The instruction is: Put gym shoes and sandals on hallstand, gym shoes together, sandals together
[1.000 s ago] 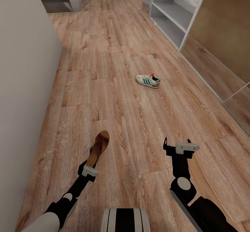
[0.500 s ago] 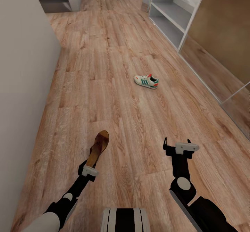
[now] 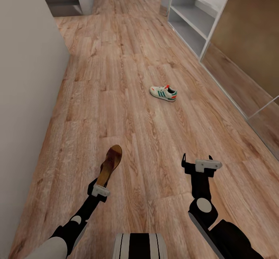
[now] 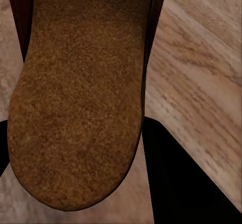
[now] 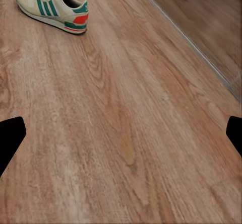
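Left gripper [image 3: 101,184] pinching sandal [image 3: 110,164]; right gripper [image 3: 198,165] apparently spread, gym shoe [image 3: 163,93] on floor [image 3: 128,96]

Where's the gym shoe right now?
In the head view, the gym shoe lies on the corridor floor, ahead and slightly right, short of the hallstand.

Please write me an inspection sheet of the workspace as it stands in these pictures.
Surface: corridor floor of wood-grain planks.
Job's things: one gym shoe lies on its sole on the floor, apart from the rack; one brown sandal is held off the floor; the hallstand stands ahead on the right, nothing seen on its shelves.
Clutter: nothing seen.
Grippers: left gripper is closed on the sandal; right gripper has its jaws spread, holding nothing.
Cables: nothing seen.
Surroundings: pale wall at left; brown panel at right.
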